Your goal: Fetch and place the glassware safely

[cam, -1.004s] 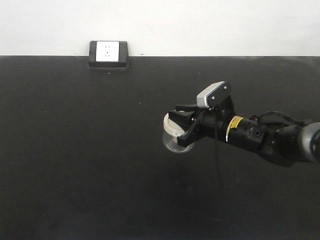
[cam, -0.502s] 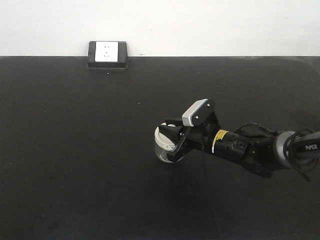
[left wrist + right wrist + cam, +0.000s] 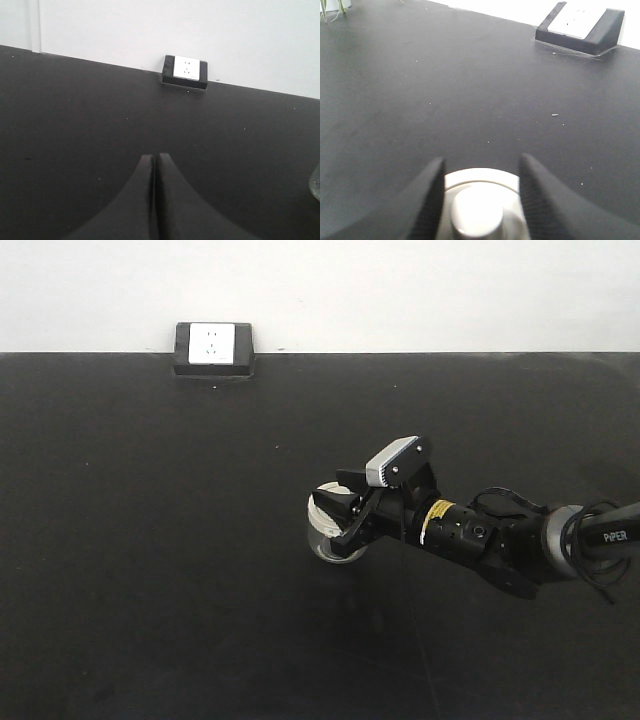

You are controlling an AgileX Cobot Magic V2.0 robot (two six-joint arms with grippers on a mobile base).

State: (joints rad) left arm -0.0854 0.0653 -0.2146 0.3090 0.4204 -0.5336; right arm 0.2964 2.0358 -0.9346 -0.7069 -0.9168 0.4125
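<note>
Your right gripper [image 3: 345, 520] is clamped on the lidded glass jar [image 3: 328, 530], apparently down on the black table [image 3: 150, 540]; release and withdrawal remain.

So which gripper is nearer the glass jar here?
Right. The right gripper is closed around the glass jar; the left gripper is shut, off to the jar's side.

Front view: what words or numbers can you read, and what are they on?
"PiPER": white letters on the black right robot arm.
Yellow sticker on that arm: too small to read.
Small clear glass jar with off-white lid: no readable label.
White wall socket in a black box: no words.
</note>
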